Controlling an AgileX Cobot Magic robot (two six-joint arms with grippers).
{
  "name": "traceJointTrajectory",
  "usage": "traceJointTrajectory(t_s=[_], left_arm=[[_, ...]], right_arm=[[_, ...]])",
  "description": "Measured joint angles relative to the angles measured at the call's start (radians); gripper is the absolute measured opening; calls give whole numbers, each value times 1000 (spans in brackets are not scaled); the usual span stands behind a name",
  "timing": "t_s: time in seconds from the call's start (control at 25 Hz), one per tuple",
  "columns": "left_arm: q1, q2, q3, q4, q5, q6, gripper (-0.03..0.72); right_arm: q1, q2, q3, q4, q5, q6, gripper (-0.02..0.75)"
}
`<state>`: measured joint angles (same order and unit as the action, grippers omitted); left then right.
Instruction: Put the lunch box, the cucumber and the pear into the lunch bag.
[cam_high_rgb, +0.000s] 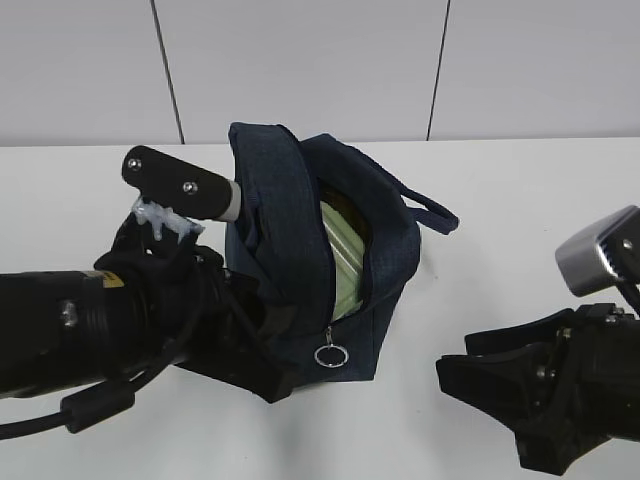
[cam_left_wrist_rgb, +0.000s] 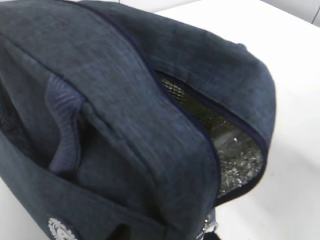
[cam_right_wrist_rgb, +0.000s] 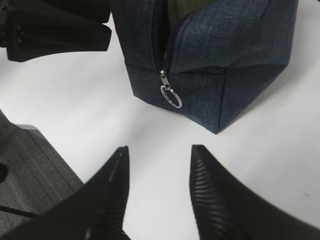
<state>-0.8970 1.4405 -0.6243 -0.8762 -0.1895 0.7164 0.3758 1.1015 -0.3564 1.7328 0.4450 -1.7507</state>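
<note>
The navy lunch bag (cam_high_rgb: 385, 250) stands mid-table with its zipper open and its flap raised. Inside, the lunch box's pale green lid (cam_high_rgb: 345, 270) shows, with a dark green shape that may be the cucumber (cam_high_rgb: 350, 213) above it. The pear is hidden. My left gripper (cam_high_rgb: 255, 365) presses into the bag's left side. In the left wrist view navy fabric (cam_left_wrist_rgb: 125, 125) fills the space at its jaws and hides the fingers, and silver lining (cam_left_wrist_rgb: 235, 155) shows. My right gripper (cam_right_wrist_rgb: 159, 148) hovers open and empty over the table, to the right of the ring pull (cam_right_wrist_rgb: 171, 96).
The white table (cam_high_rgb: 520, 200) runs to a white panelled wall behind. In the right wrist view the table's near edge and dark floor (cam_right_wrist_rgb: 35, 165) lie at lower left, and the left arm (cam_right_wrist_rgb: 55, 30) sits beside the bag. The bag's loop handle (cam_high_rgb: 435, 212) sticks out to the right.
</note>
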Motion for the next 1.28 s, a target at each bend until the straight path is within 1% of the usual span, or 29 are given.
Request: traceJointTrajectory(t_s=[0.16, 0.36, 0.6, 0.68, 0.8, 0.92, 1.04, 1.2, 1.28], left_arm=[[0, -60, 0, -12, 6, 0, 269], [0, -42, -2, -16, 6, 0, 269], [0, 35, -86, -22, 9, 0, 269], [0, 70, -104, -38, 8, 0, 269], [0, 101, -108, -95, 6, 0, 269], [0, 102, -108, -106, -11, -1, 259], [0, 102, -108, -110, -31, -1, 199], [0, 102, -108, -116, -35, 0, 60], [1, 103, -108, -118, -35, 0, 22]], right_arm=[[0, 2, 0, 13, 0, -4, 317], [0, 2, 0, 39, 12, -19, 317], [0, 2, 0, 46, 16, -25, 317], [0, 2, 0, 46, 16, -25, 317], [0, 2, 0, 49, 22, -27, 317], [0, 2, 0, 49, 48, -26, 317], [0, 2, 0, 49, 62, -29, 317], [0, 2, 0, 49, 64, -29, 317], [0, 2, 0, 49, 66, -29, 317]])
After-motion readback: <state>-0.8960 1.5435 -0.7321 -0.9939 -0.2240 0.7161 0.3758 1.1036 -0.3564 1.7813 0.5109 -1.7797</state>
